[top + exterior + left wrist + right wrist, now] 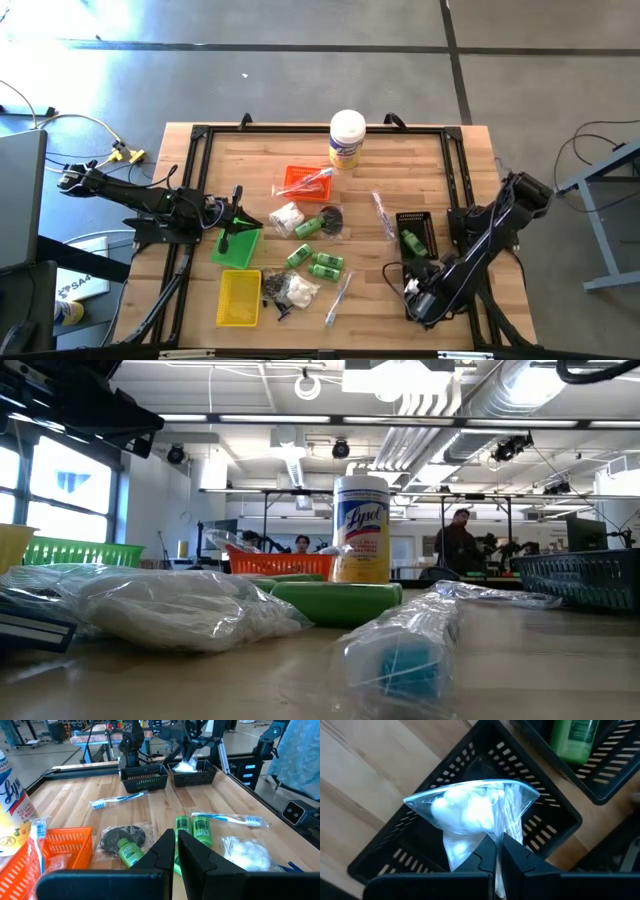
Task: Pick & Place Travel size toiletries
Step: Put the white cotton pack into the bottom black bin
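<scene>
I have a clear bag of white fluffy bits (475,812) pinched by its edge in my right claw (498,851), and I am holding it directly over a black mesh tray (555,827) at the right side of the tabletop (400,160). So the step in hand is the placing of this bag. As I judge it, the next move calls for lowering the bag between the tray walls and then letting my fingers part, since the bag hangs wide and could catch on the rim.

My left claw (176,851) waits with its fingers pressed together and nothing between them, poised above the green tray (236,248) on the left.

The rest of the toiletries lie loose mid-table: green bottles (193,827), a wrapped toothbrush (227,819), another bag of white fluff (246,854) and a black piece in a bag (123,837).

My right wrist view shows the grip itself, and a green bottle (576,739) already lying in the neighbouring black tray (615,765). The high view shows both trays side by side but hides my fingers. The low view sees my left claw, and the Lysol canister (361,528) behind nearby bagged items
</scene>
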{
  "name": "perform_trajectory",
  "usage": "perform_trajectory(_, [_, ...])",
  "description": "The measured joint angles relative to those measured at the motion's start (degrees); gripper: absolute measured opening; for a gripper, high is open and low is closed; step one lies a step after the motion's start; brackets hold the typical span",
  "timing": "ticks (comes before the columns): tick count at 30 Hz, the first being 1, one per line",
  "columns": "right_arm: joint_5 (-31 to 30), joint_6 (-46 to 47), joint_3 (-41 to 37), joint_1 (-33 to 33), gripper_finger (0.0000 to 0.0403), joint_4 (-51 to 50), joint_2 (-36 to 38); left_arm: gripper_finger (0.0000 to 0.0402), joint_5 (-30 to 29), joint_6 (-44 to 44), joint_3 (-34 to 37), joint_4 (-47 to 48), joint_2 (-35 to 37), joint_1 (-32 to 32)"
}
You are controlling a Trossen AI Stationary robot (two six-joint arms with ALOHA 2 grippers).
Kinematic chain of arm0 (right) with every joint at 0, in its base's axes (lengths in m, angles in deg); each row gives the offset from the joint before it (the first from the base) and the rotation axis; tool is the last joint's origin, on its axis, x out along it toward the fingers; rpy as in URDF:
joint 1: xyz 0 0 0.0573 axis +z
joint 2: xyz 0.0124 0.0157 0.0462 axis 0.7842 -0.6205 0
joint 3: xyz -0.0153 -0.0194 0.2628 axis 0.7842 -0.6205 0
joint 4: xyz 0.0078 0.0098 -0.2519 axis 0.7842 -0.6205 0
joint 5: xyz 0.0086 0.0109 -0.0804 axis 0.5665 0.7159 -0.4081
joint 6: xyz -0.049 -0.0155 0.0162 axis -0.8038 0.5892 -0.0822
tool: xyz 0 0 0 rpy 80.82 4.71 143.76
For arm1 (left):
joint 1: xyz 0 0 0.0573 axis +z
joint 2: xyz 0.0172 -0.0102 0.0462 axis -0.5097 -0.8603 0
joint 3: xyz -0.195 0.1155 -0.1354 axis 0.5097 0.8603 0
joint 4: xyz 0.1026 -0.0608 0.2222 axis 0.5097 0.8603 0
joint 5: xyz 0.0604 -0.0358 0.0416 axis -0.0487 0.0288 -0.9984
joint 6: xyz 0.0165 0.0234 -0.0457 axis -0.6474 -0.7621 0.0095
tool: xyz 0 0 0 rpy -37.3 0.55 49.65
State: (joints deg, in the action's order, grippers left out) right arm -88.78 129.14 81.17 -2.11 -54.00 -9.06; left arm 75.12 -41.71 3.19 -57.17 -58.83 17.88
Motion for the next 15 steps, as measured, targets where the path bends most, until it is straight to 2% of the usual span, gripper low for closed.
perform_trajectory(7, [-0.2, 0.0, 0.0, 0.0, 0.0013, 0.0, -0.9, 0.0019, 0.0, 0.0, 0.0, 0.0, 0.0, 0.0])
perform_trajectory(15, [-0.3, 0.0, 0.0, 0.0, 0.0081, 0.0, -0.9, 0.0019, 0.0, 0.0, 0.0, 0.0, 0.0, 0.0])
